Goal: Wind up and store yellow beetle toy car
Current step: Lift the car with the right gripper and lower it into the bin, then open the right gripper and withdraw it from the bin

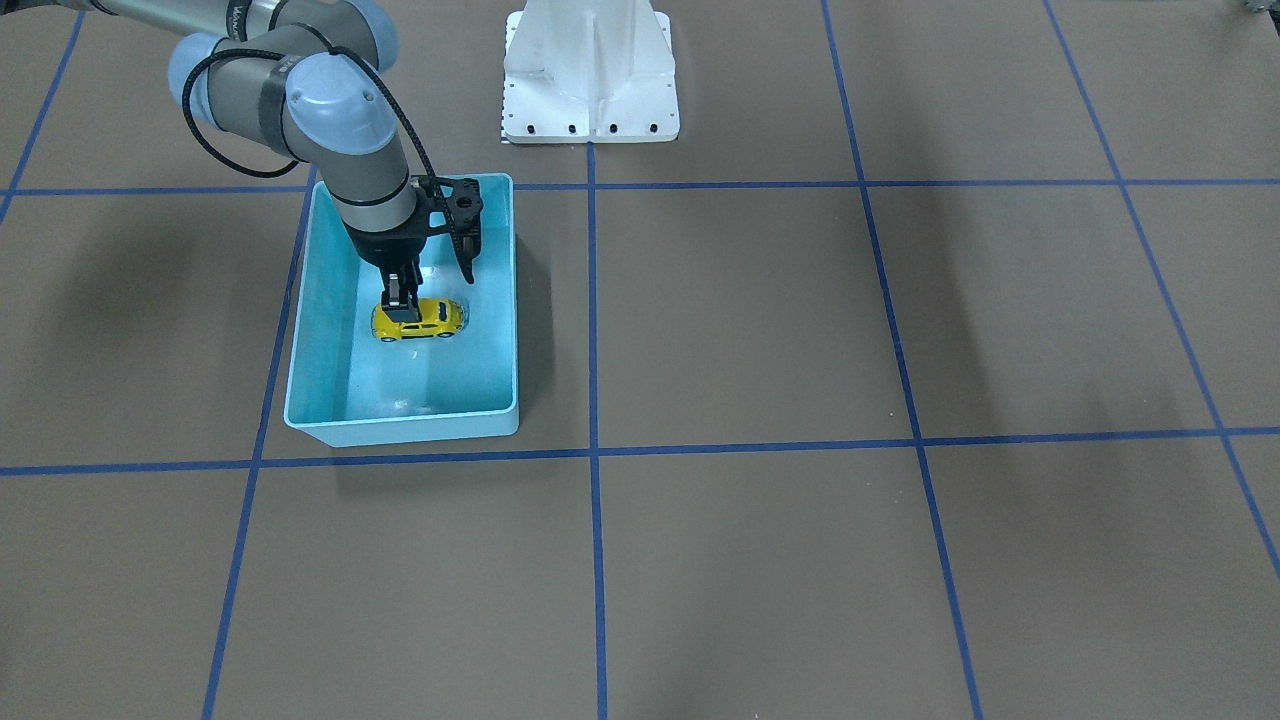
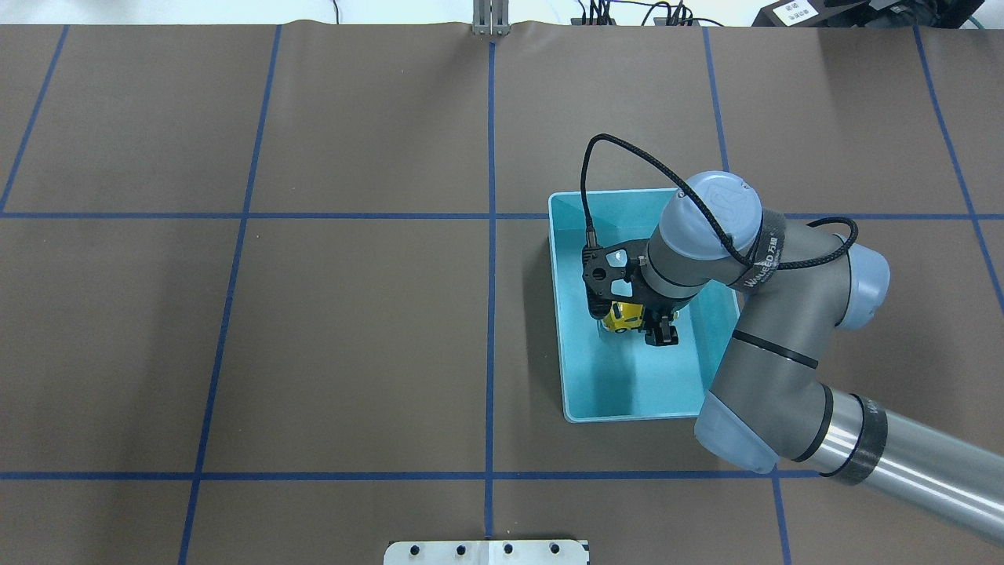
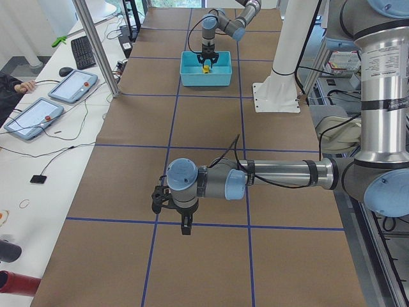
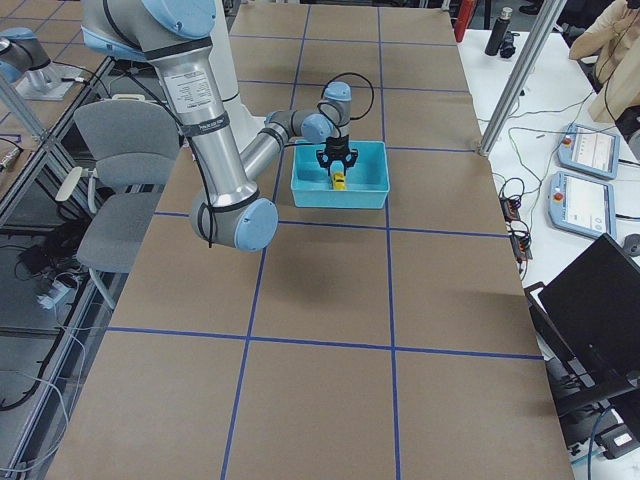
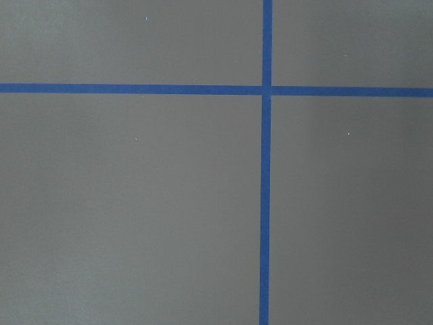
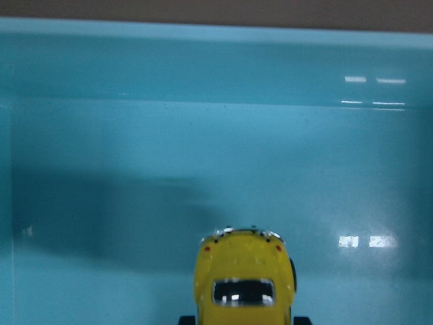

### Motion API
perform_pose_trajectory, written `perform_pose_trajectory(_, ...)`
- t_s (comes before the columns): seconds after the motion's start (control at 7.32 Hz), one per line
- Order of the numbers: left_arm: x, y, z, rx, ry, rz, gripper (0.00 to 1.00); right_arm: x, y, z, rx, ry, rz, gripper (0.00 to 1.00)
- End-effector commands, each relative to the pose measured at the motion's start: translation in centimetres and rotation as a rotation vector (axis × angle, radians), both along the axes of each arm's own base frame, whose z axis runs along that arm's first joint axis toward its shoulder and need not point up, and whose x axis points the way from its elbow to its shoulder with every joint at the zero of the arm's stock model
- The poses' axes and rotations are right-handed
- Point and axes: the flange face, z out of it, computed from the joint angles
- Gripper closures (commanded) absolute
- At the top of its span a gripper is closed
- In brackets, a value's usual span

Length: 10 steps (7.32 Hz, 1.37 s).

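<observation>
Our right hand (image 1: 402, 308) is releasing the yellow car (image 1: 432, 318), upper left, inside the bin (image 1: 400, 426). Our left hand is empty; we cannot tell whether it is open or closed.

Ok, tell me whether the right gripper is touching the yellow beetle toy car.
Unclear whether they still touch: the right gripper is opening around the yellow beetle toy car.

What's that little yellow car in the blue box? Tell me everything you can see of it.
The yellow beetle toy car is small, glossy and rounded, perhaps plastic, with dark windows and black wheels. It is upright inside the light-blue bin, near its middle. The right gripper is opening around it from above; whether its wheels touch the floor is unclear.
</observation>
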Motion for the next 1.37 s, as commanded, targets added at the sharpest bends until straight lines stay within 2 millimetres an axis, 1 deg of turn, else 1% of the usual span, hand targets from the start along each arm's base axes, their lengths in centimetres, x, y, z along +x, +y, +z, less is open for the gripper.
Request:
perform_pose_trajectory(0.0, 0.0, 0.0, 0.0, -0.001, 0.0, -0.001, 0.0, 2.2, -1.5, -0.5, -0.065, -0.043, -0.003, 0.0)
perform_pose_trajectory(0.14, 0.0, 0.0, 0.0, -0.001, 0.0, -0.001, 0.0, 5.6, -3.1, -1.4, -0.093, -0.063, 0.032, 0.0)
perform_pose_trajectory(0.27, 0.0, 0.0, 0.0, -0.001, 0.0, -0.001, 0.0, 9.9, -4.5, -2.5, -0.158, -0.046, 0.078, 0.0)
perform_pose_trajectory(0.41, 0.0, 0.0, 0.0, 0.0, 0.0, 0.0, 0.0, 15.2, -5.7, -3.5, -0.213, -0.023, 0.153, 0.0)
perform_pose_trajectory(0.55, 0.0, 0.0, 0.0, -0.001, 0.0, -0.001, 0.0, 20.4, -7.9, -2.5, -0.281, 0.025, 0.259, 0.0)
perform_pose_trajectory(0.68, 0.0, 0.0, 0.0, 0.003, 0.0, 0.0, 0.0, 26.2, -10.6, 1.6, -0.381, 0.056, 0.369, 0.0)
perform_pose_trajectory(0.82, 0.0, 0.0, 0.0, 0.007, -0.003, 0.001, 0.0, 33.0, -12.6, 7.2, -0.534, 0.045, 0.481, 0.0)
perform_pose_trajectory(0.96, 0.0, 0.0, 0.0, 0.007, -0.003, 0.002, 0.0, 39.4, -12.6, 11.8, -0.658, 0.044, 0.63, 0.0)
perform_pose_trajectory(1.23, 0.0, 0.0, 0.2, 0.005, 0.0, 0.002, 0.0, 49.0, -7.7, 21.9, -0.881, 0.073, 0.832, 0.0)
